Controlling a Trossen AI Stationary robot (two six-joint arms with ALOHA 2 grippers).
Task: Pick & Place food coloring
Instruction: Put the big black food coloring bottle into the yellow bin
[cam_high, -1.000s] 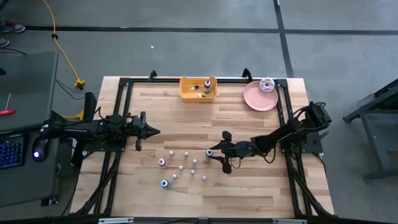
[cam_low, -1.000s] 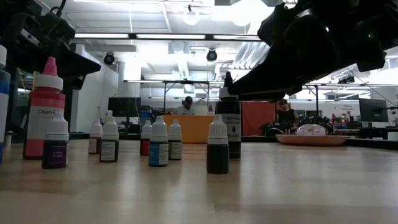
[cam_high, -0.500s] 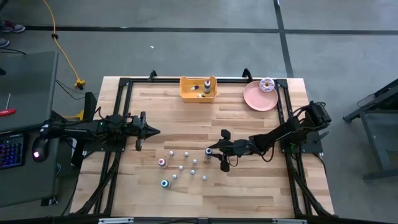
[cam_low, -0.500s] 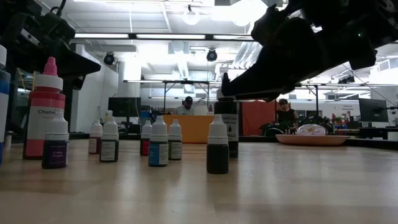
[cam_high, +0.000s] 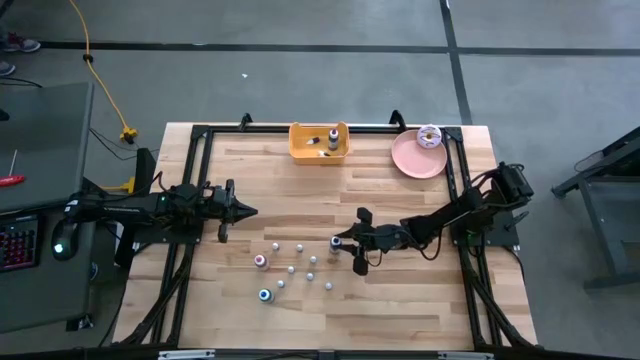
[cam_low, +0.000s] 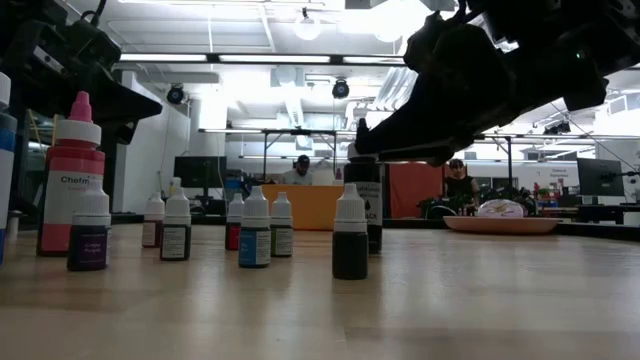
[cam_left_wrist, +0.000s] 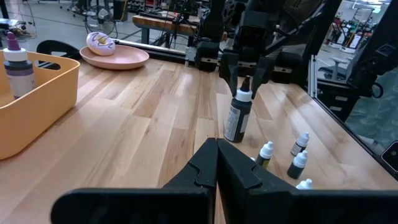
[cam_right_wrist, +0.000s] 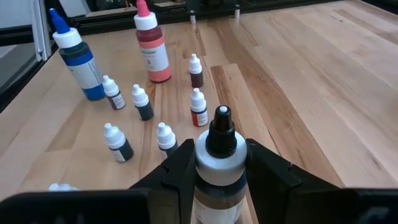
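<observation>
A wooden table (cam_high: 400, 300) seen from above holds a yellow bin (cam_high: 319, 142) at its far edge, centre, with three food coloring bottles already inside. Roughly ten more bottles stand in a loose cluster (cam_high: 290, 268) near the middle of the table, among them a tall pink-capped bottle (cam_low: 70, 175) and a tall blue one (cam_right_wrist: 78, 56), so most of the sorting appears unfinished. The right gripper (cam_high: 352, 245) sits at the cluster's right edge, its fingers (cam_right_wrist: 180, 168) pressed on either side of a tall black food coloring bottle (cam_left_wrist: 237, 116) that stands upright on the wood; it looks gripped but not yet lifted. The left gripper (cam_high: 238, 209) waits over the table's left side, its two fingers pinched together on nothing. Between the black bottle and the bin lies open bare wood. A pink plate (cam_high: 415, 157) with a donut (cam_high: 429, 135) sits to the right of the bin, close to the likely carrying path. Small bottles stand just left of the grasped one.
</observation>
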